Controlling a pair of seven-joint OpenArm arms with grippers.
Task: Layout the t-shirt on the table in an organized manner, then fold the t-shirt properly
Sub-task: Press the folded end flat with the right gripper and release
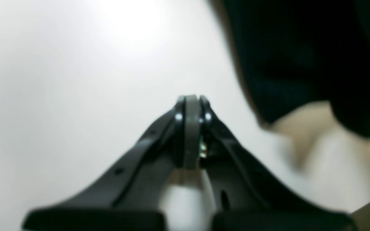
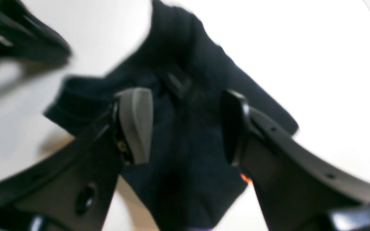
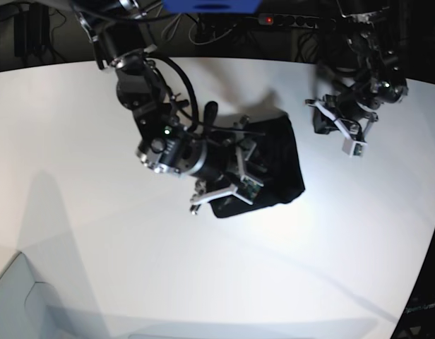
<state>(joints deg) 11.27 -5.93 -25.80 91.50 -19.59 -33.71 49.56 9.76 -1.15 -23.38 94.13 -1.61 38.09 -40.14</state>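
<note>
On the table [image 3: 76,212], right jaws spread over t-shirt [image 2: 185,134]; left jaws pressed together.

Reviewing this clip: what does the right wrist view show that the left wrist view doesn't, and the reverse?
Only the right wrist view shows the right hand with its jaws spread apart above the bunched t-shirt, gripping nothing, plus a bit of orange label at the shirt's edge. Only the left wrist view shows the left hand with its jaws pressed together, empty, over bare table, with the shirt off to one side. Both views share the black t-shirt and the white table, and both are blurred.
</note>
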